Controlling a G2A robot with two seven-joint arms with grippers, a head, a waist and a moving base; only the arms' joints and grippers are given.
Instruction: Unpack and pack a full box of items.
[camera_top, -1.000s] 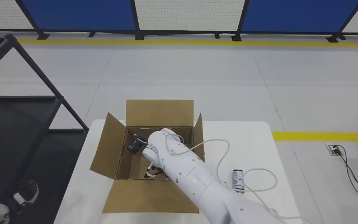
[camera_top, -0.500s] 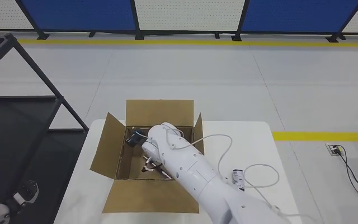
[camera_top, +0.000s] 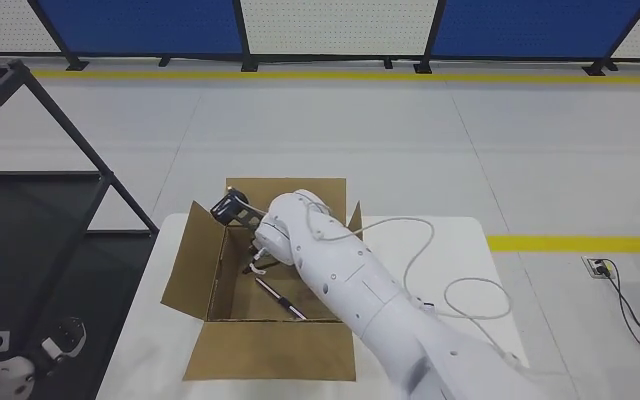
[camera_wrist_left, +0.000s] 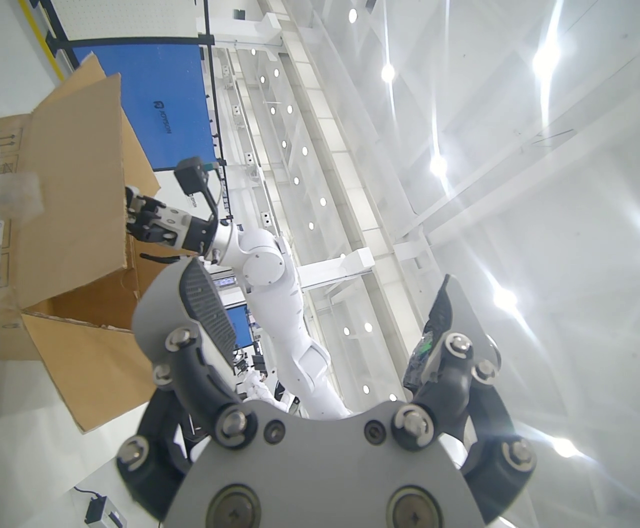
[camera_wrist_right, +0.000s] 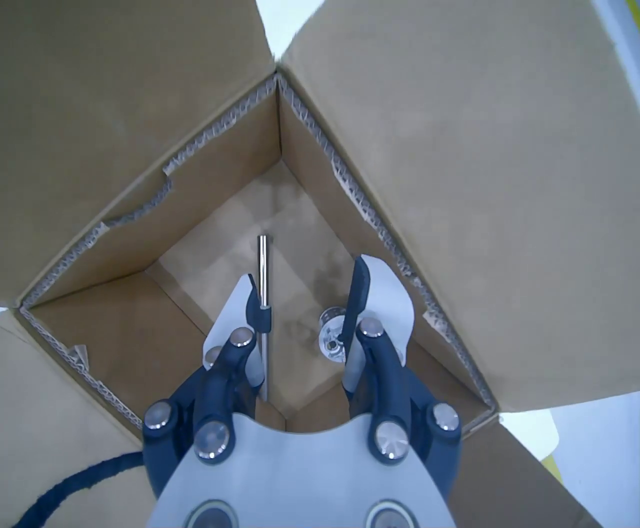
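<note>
Over the box (camera_wrist_right: 215, 170) floor, the right tool (camera_wrist_right: 305, 272), open and empty, has lifted toward a corner; metal rod (camera_wrist_right: 263, 260) lies beneath it. Left tool (camera_wrist_left: 322, 280) likewise open, empty.

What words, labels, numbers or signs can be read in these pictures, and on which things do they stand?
Nothing can be quoted with certainty.
Blue panel: one short white word beside a logo, turned sideways, too blurred to quote.
Cardboard box: faint printed marks on its outside, too small to read.
Metal rod inside the box: no print.
</note>
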